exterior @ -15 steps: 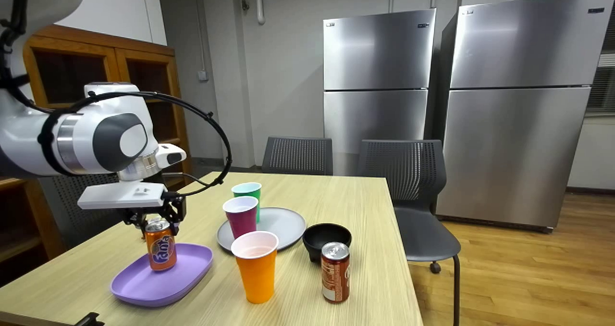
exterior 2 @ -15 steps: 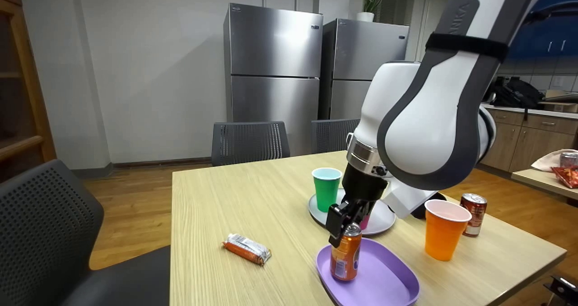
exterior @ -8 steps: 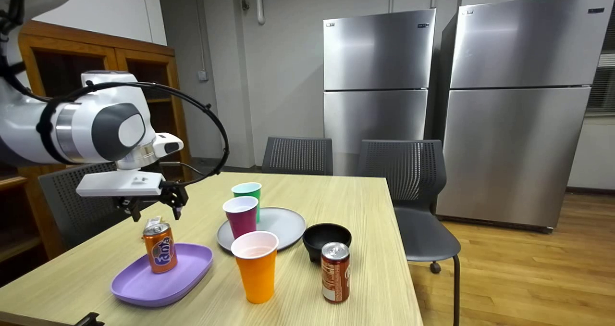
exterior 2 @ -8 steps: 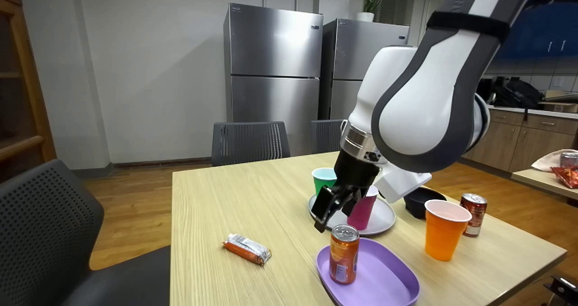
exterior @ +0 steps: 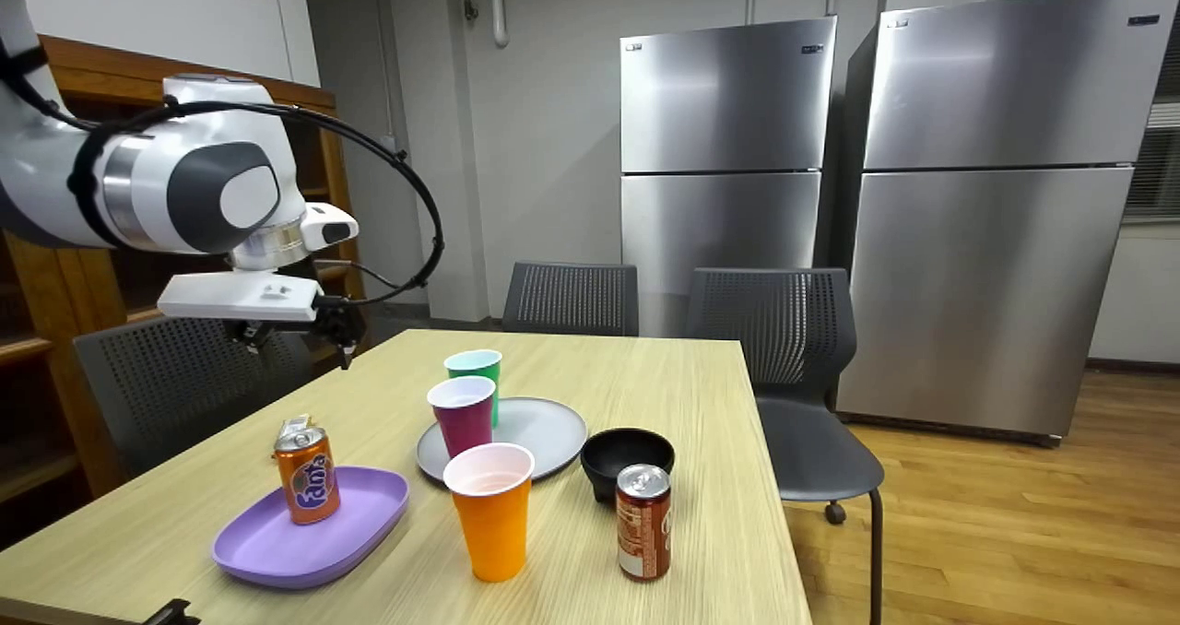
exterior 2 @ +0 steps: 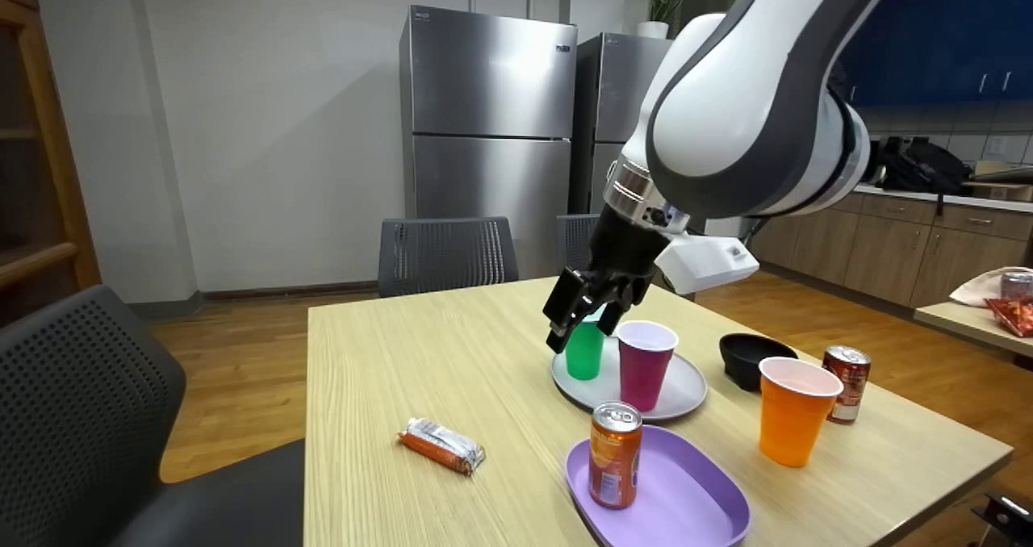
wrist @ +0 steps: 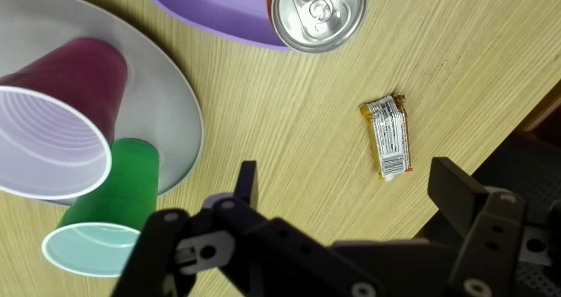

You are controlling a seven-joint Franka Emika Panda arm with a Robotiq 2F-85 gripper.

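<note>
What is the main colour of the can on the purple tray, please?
The can is mainly orange; it shows best in an exterior view.

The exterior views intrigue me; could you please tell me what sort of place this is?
Probably a kitchen or break room: two refrigerators, blue cabinets and a table suggest it.

Glare whitens a refrigerator (exterior 2: 489, 115) — the wrist view's gripper (wrist: 346, 182) seems slightly blurred.

The silver-topped orange Fanta can (exterior: 311, 479) stands upright! It's sitting on the shallow purple tray (exterior: 358, 519), close to the rim.
</note>
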